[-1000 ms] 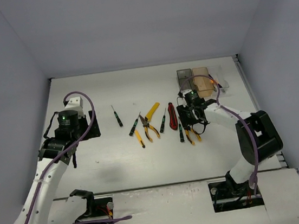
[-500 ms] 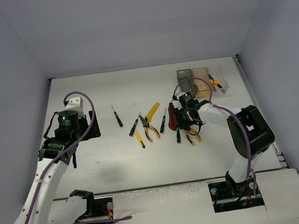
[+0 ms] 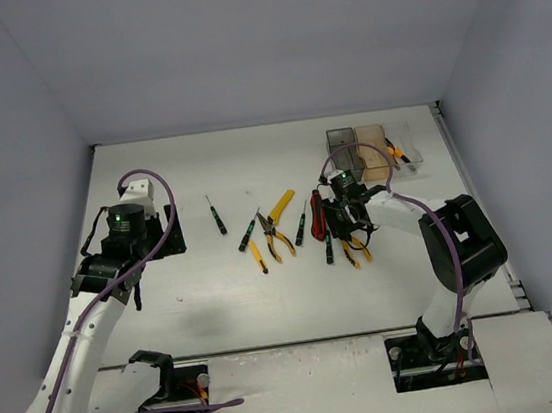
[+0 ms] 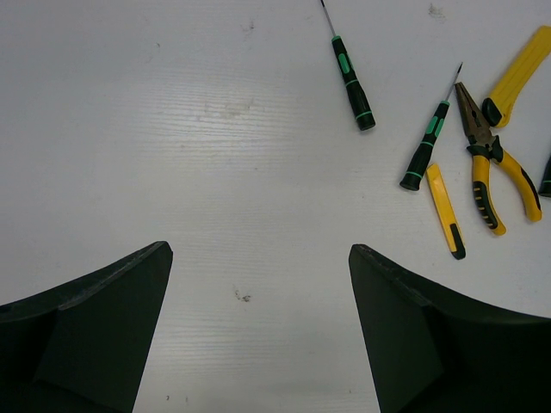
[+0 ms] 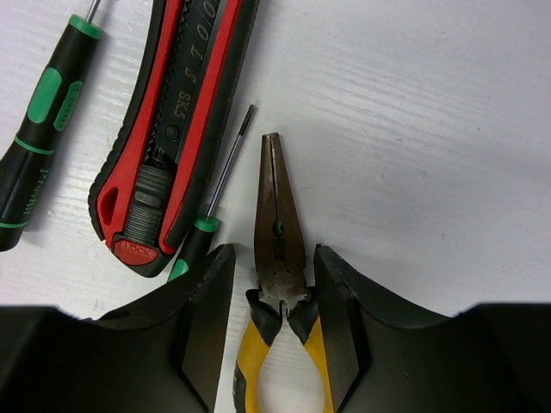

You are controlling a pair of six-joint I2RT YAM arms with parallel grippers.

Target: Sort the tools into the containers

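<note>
Your right gripper [image 5: 274, 284] straddles the pliers [image 5: 277, 206], jaws narrow, not yet clamped; left gripper [image 4: 258, 258] gapes, empty. Clear bin [image 3: 411, 138], upper right, seems to hold one tool; other tools [image 3: 279, 234] lie unsorted mid-frame.

Top view high, far; wrist views close, downward; all share table [image 3: 172, 179].

We see the pliers [image 5: 280, 258] cut off at the bottom edge; the thin screwdriver [image 5: 204, 225] hides its handle under a jaw.
</note>
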